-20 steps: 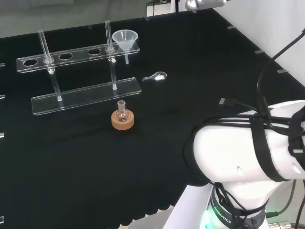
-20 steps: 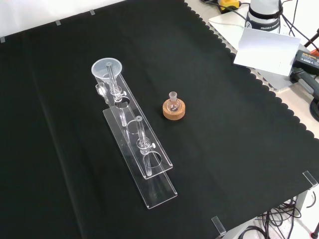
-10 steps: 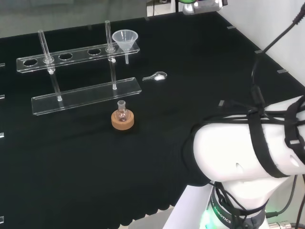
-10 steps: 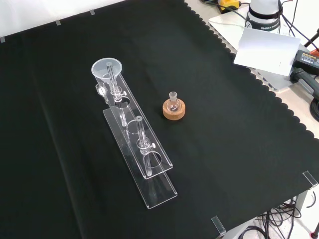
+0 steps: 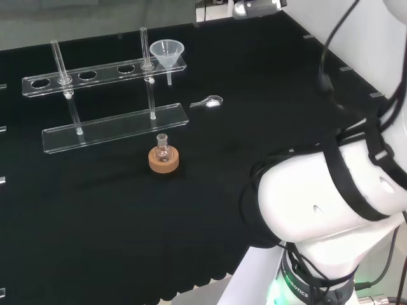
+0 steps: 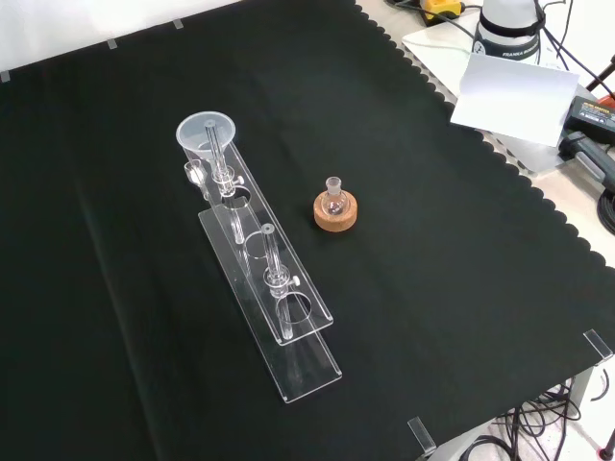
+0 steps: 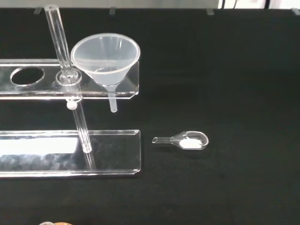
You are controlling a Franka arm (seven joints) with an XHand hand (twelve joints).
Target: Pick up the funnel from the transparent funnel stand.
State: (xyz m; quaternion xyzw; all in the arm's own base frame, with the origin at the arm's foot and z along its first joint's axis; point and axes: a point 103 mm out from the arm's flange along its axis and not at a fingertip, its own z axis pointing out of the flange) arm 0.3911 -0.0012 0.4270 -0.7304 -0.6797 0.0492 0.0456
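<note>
Clear plastic makes up most of the ware here, and it is hard to read against the black cloth (image 6: 461,288) that covers the tabletop: the edges of the transparent funnel stand (image 5: 105,71) show mainly as pale lines and glints. In the wrist view the stand runs out of the picture at one side, so its far holes are cut off there, and a sliver of cork (image 7: 54,223) peeks in at the picture's edge.

Whether the robot hand's fingers are apart or together cannot be told from these views; nothing is seen gripping or touching the ware. In the head view the arm's white links (image 5: 331,197), strapped with black cables, stand at the right.

The funnel (image 5: 167,52) sits upright in the end hole of the stand's upper plate, at the right end in the head view and at the far end in the front view (image 6: 206,134). Its stem hangs down through the hole, above the cloth. It looks empty in the wrist view (image 7: 106,56).

A small clear scoop (image 7: 184,140) lies on the cloth near the stand's lower plate, apart from it, with a little white powder in its bowl. A small flask (image 6: 333,197) stands upright in a cork ring (image 6: 335,212), just beside the stand; its contents are too small to make out.
</note>
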